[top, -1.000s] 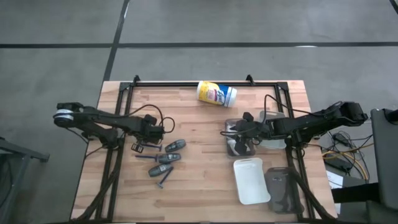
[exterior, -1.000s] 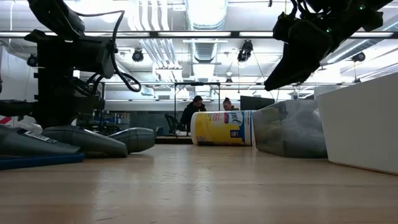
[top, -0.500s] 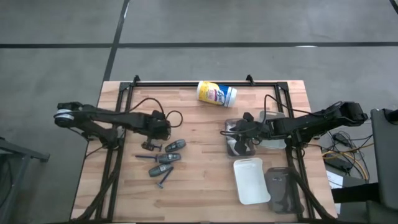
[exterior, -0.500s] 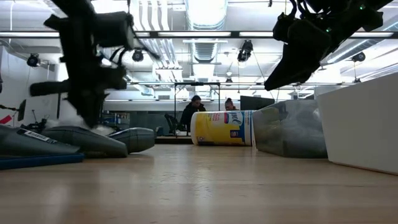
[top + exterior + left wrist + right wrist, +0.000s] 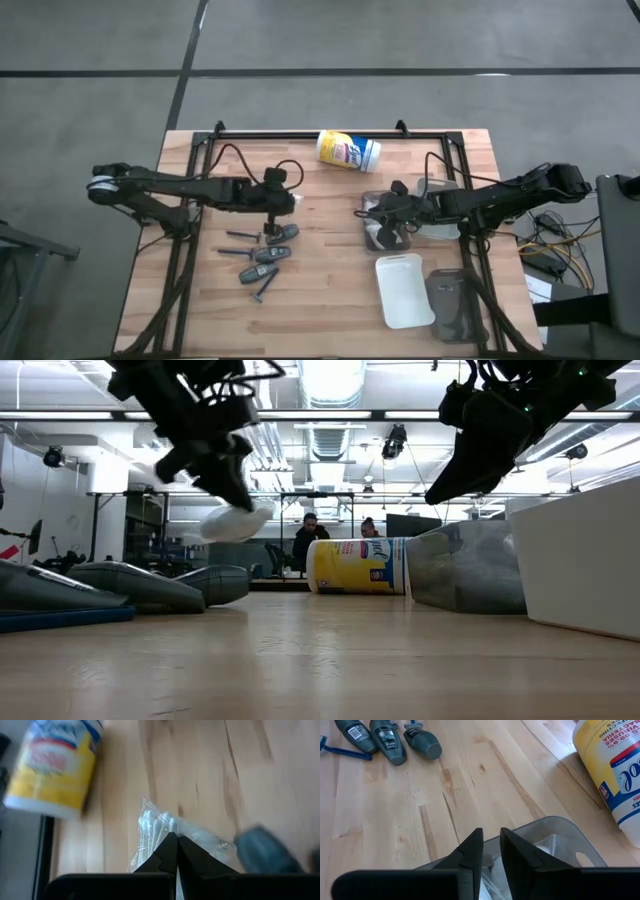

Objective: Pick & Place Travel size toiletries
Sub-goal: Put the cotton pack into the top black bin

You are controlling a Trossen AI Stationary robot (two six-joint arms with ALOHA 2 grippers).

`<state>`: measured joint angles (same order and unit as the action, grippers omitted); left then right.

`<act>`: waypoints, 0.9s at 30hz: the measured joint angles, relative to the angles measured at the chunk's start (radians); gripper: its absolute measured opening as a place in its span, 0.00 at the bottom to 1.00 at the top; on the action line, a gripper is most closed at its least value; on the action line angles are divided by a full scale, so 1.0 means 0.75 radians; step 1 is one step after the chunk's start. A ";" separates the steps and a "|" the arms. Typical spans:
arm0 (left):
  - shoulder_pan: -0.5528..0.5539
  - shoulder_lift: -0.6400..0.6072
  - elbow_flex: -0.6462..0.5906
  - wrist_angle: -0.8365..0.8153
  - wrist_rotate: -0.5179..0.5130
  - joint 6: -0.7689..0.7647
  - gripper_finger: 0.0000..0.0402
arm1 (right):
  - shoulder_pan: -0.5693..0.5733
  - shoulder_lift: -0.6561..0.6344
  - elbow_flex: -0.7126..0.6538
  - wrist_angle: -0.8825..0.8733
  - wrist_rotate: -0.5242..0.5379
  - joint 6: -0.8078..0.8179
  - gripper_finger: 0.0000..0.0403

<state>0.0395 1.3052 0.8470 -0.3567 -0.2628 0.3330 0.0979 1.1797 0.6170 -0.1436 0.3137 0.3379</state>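
On the wooden table (image 5: 330, 290), the left gripper (image 5: 176, 842) hangs above the middle of the left half, its fingers pinched together on a white crinkly packet (image 5: 155, 827) held clear of the surface. The grey tubes (image 5: 268, 254) lie just beneath, nearer the front edge. The right gripper (image 5: 491, 845) hovers over a clear tray (image 5: 560, 832) toward the right edge, its fingers a narrow gap apart.

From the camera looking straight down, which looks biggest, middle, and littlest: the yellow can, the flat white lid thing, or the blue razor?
1. The white lid looks biggest.
2. The yellow canister comes next.
3. The blue razor looks littlest, just a thin stick.

All three lie on the table, so nearness to the camera hardly changes this order.
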 joint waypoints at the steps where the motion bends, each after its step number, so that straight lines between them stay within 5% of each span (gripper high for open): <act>1: -0.002 0.000 0.000 0.038 0.000 -0.002 0.01 | 0.000 0.000 0.000 0.000 0.000 0.001 0.14; 13: -0.014 0.000 -0.004 0.273 0.004 -0.102 0.01 | 0.000 0.000 0.000 0.001 0.000 0.002 0.10; 27: -0.023 0.000 -0.161 0.936 0.154 -0.166 0.01 | 0.000 0.000 0.000 0.041 0.001 0.000 0.21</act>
<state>0.0223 1.3056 0.7263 0.3455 -0.1474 0.2086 0.0978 1.1797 0.6170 -0.1126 0.3141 0.3377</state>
